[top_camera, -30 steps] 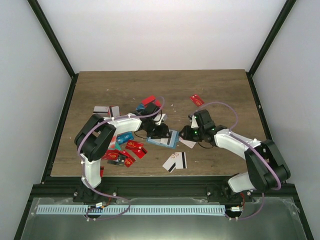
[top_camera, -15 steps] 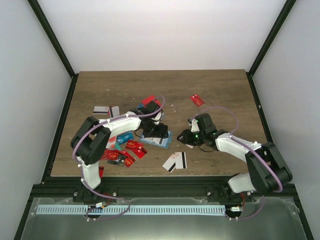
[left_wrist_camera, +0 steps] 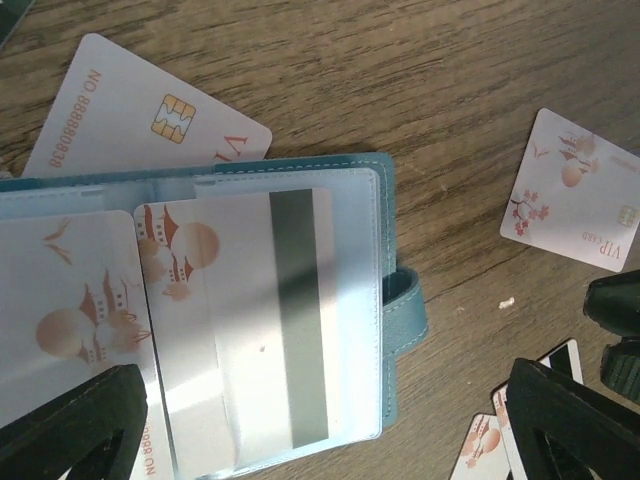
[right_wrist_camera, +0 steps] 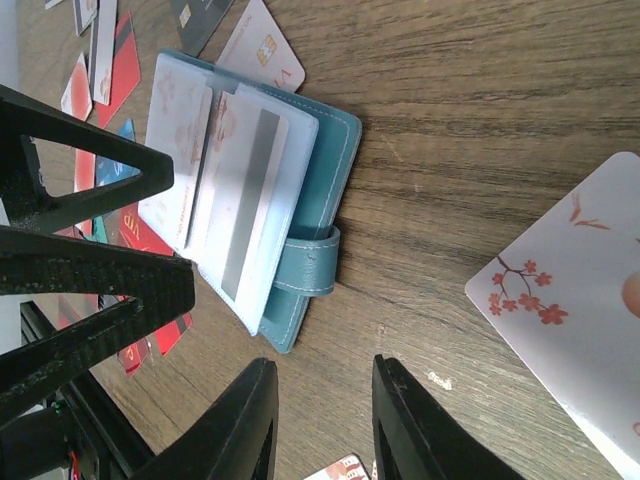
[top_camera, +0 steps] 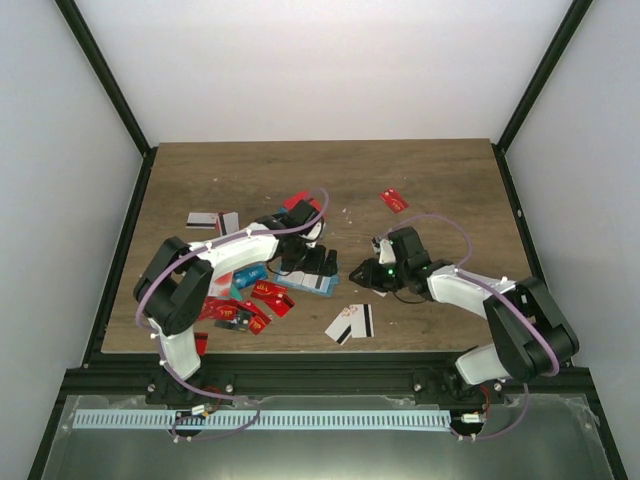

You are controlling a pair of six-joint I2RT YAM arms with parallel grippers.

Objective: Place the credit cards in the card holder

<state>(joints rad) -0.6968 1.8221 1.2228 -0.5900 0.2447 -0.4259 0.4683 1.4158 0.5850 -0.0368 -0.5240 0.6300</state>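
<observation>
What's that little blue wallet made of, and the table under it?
The card holder looks like matte teal leather or imitation, with light stitching along its edge. Its inner sleeves seem clear glossy plastic, catching glare. The table shows brown wood grain, possibly laminate.

Brown wooden table [left_wrist_camera: 450,60], matt and visibly grained, teal card holder [left_wrist_camera: 404,318] in leather-like material with pale stitched edges, its clear plastic sleeves [left_wrist_camera: 345,300] glossy and catching light, white credit cards [left_wrist_camera: 580,190] at right of frame smooth plastic with faint sheen.
</observation>
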